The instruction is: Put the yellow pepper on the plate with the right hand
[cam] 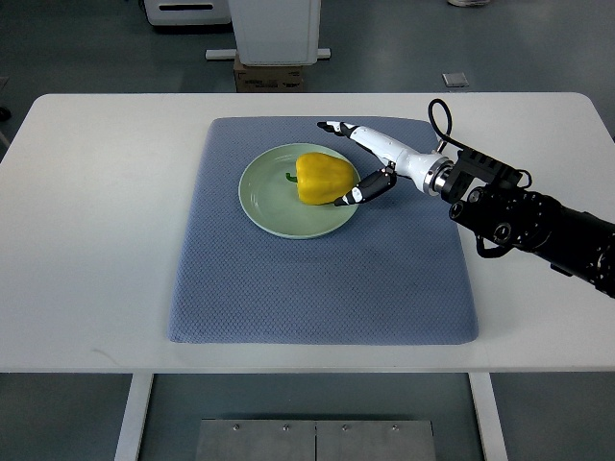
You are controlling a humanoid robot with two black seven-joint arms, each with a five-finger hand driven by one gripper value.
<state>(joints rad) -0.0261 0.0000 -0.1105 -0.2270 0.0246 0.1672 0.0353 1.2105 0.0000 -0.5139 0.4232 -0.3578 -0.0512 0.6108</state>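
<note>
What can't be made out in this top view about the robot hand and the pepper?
- Contact: the right robot hand sits at the yellow pepper; whether its fingers touch is unclear.
- Pepper's underside on the plate: hidden by the pepper.
- Right arm: cut off by the right edge.
- Left arm: out of frame.

A robotics lab, by the look of it. A white tabletop (96,240) stands on grey flooring (86,48) (white equipment base (276,29) behind).
</note>
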